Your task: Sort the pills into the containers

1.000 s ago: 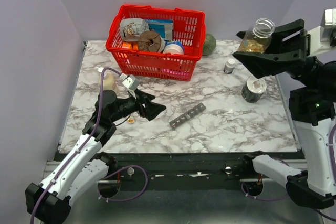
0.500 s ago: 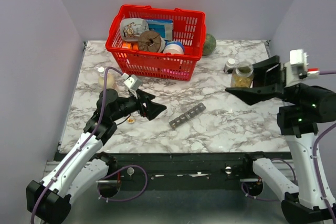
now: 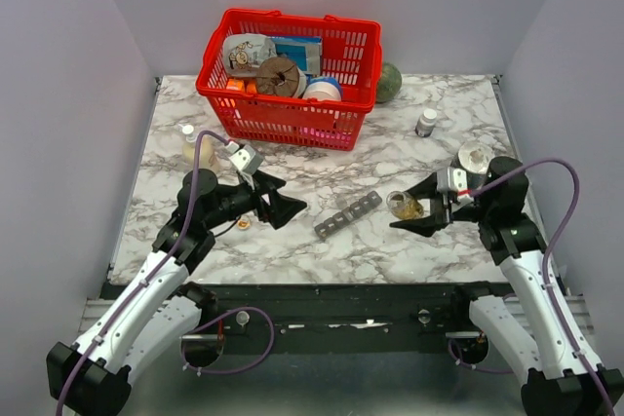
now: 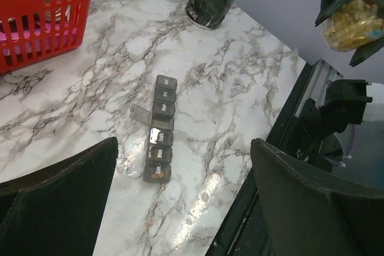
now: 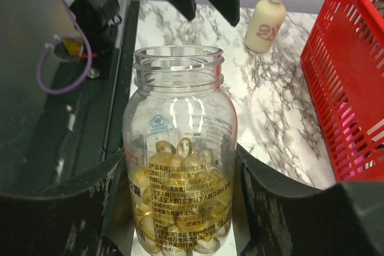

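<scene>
**Near edge:** The right gripper (image 3: pixel 409 209) hangs well above the white-and-grey marbled table (image 3: pixel 292 255). Its fingers are clamped on an uncapped clear plastic bottle part-filled with yellow softgel capsules (image 5: pixel 180 166), whose mouth points toward the left arm. The left gripper (image 3: pixel 290 198) hovers across from it with its jaws spread wide and nothing between them.

**Between the two:** The long, narrow dark grey plastic strip of small square compartments (image 4: pixel 159 130) lies slantwise on the table, well below the bottle. One lid is flipped open and the others look shut.

**Farther back:** A dark round jar with a pale top (image 3: pixel 475 156) and a small white-capped vial (image 3: pixel 426 122) stand to the right of a red plastic mesh basket (image 3: pixel 288 65) of packaged goods.

**Progress:** Sorting appears barely begun. The bottle is open and in position, but no capsule can be seen leaving it. Most compartments have yet to be opened and filled.

**Hard to make out:**
- A yellowish glint in the strip's two nearest cells may be pills or a reflection.
- A tiny amber object (image 3: pixel 243 224) beside the left arm cannot be identified.
- The bottle's tilt is hard to judge.
</scene>
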